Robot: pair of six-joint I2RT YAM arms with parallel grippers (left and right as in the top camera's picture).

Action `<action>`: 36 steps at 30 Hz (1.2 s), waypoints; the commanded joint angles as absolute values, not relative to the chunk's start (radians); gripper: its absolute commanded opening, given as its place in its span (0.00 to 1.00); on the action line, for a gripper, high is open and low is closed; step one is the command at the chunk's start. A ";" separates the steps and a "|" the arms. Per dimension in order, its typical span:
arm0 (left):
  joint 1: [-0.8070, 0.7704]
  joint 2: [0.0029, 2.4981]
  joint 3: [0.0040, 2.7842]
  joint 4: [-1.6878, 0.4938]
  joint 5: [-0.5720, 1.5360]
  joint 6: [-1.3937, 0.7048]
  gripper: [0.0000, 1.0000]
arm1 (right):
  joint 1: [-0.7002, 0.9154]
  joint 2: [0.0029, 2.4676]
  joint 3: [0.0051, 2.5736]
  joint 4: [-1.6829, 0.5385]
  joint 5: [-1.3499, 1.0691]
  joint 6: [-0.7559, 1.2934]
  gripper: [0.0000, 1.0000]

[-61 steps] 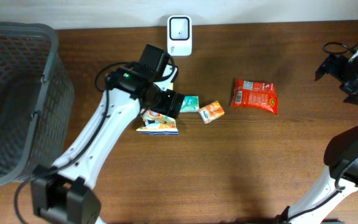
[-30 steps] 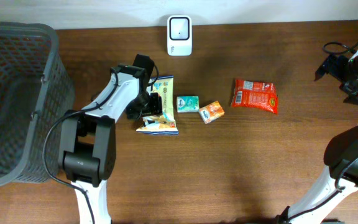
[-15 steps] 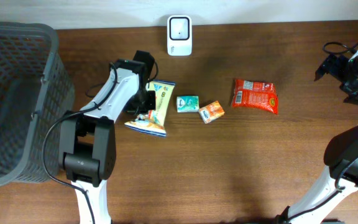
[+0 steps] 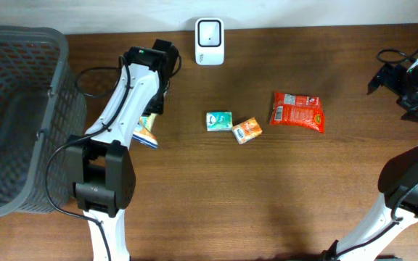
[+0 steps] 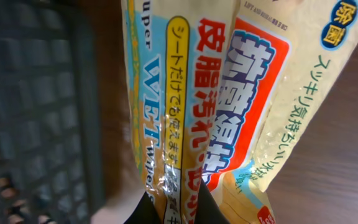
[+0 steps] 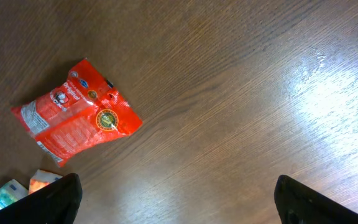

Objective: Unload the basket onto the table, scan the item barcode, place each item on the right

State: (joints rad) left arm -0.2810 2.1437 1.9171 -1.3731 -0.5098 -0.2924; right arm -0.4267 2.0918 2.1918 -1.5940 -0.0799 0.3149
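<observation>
1 wipes pack [image 5: 229, 93] is clamped in the left claw [image 5: 176, 208], hung above the desk [image 4: 267, 203] beside the basket [image 4: 49, 33], likely so it can be dropped into the basket; the right claw [image 6: 179, 205] is spread wide, empty

Wet wipes pack [image 5: 229, 93] was glossy crinkly plastic film, table [image 6: 229, 93] was smooth wood with a sheen, basket [image 4: 20, 87] looked like matt plastic mesh.

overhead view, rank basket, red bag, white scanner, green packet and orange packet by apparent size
1. basket
2. red bag
3. white scanner
4. green packet and orange packet, too alike to rank
</observation>
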 commanded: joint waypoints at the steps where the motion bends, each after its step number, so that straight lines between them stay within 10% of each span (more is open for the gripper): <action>1: -0.279 2.152 1.944 -1.379 -0.722 -0.303 0.00 | -0.426 2.088 2.193 -1.597 -0.086 0.323 0.98; 17: -0.297 2.152 2.027 -1.397 -1.102 -0.302 0.00 | -0.426 2.088 2.193 -1.597 -0.086 0.323 0.98; 36: -0.358 2.238 1.965 -1.360 -0.977 -0.367 0.00 | -0.426 2.088 2.193 -1.597 -0.086 0.323 0.98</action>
State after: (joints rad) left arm -0.3264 2.2177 1.9759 -1.3575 -0.9943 -0.3302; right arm -0.4267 2.0918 2.1918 -1.5940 -0.0799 0.3145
